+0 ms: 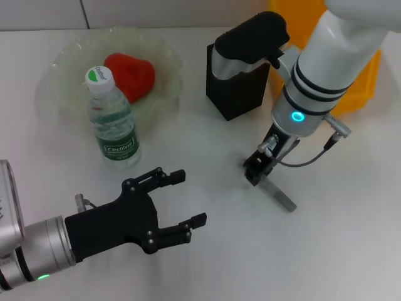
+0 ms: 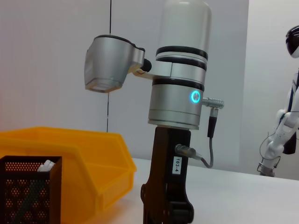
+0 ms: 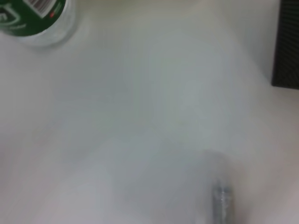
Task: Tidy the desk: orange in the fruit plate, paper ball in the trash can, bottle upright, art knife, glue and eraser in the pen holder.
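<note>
Art knife [image 1: 279,195] flat, seemingly diagonal under right claw [image 1: 257,170]

A white desk [image 1: 351,251] fills the head view, its surface smooth and evenly lit, with soft shadows under whatever stands on it. At its far edge a pale wall [image 1: 156,12] rises, crossed by a thin dark seam. The left wrist view shows the same desk running back to a plain light grey wall [image 2: 46,60] with one narrow vertical black line. To one side a brighter white panel [image 2: 271,84] stands behind a white and black humanoid figure [image 2: 282,121].
</note>
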You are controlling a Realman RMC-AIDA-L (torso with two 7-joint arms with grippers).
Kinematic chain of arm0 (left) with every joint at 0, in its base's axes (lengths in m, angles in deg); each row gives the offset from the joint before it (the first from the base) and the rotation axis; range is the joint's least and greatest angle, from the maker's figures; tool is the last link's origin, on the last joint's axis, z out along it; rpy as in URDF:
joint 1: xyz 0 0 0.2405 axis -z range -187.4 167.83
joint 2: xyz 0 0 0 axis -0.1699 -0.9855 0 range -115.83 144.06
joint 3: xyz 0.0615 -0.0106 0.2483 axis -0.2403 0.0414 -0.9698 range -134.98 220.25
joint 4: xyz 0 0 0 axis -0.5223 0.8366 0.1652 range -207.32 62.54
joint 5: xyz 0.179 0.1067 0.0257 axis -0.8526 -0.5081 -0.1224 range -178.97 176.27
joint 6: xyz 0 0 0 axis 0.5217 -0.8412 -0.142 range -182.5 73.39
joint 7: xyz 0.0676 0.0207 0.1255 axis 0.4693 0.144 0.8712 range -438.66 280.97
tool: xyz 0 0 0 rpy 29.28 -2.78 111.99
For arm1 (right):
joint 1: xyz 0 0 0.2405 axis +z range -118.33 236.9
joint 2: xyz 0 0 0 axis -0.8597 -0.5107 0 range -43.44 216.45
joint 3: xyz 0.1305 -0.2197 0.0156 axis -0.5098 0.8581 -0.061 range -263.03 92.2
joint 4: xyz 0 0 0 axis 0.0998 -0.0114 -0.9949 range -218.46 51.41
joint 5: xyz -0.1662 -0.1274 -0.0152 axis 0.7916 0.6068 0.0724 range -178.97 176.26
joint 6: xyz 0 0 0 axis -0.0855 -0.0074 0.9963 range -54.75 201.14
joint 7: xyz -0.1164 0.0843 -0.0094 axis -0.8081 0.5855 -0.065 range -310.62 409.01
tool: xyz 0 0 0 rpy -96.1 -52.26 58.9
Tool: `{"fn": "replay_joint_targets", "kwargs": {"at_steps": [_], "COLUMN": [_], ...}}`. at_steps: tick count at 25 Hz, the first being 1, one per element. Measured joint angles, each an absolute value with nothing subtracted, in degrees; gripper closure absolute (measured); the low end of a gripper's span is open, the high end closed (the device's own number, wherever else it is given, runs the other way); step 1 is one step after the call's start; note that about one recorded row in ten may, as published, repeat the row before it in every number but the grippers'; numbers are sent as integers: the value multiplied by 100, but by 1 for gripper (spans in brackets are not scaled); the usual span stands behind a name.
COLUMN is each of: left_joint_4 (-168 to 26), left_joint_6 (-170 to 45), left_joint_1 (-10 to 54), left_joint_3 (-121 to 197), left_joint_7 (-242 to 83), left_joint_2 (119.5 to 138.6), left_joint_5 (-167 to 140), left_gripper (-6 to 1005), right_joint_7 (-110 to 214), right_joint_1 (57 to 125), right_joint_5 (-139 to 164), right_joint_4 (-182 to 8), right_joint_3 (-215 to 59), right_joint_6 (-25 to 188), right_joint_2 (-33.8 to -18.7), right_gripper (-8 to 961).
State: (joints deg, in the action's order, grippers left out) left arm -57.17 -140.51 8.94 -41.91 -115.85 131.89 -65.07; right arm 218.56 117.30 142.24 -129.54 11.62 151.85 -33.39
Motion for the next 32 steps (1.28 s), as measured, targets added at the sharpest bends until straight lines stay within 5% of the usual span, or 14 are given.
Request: {"fn": "replay_joint_targets", "kwargs": {"at_steps": [22,32], "left_joint_4": [-5736,-5708], "left_joint_6": [-14025,-14065], "left_joint_1": [894,874], "left_joint_3": [-4167,-4165], "left_joint_7": [-11585,-11586], "left_joint_2": [13206,13206], "left_joint_5": [-6507,-6506], "left_gripper": [186,187], "right_joint_7": [21856,21786], "right_joint_1": [11915,10825], "right_joint_5": [14111,14502], "right_joint_4": [-12672,-14831], "right_joint_3": [1611,855], "right_joint_6": [15060,15674], "right_joint_2": [-3338,-3276], "right_gripper": [733,816]}}
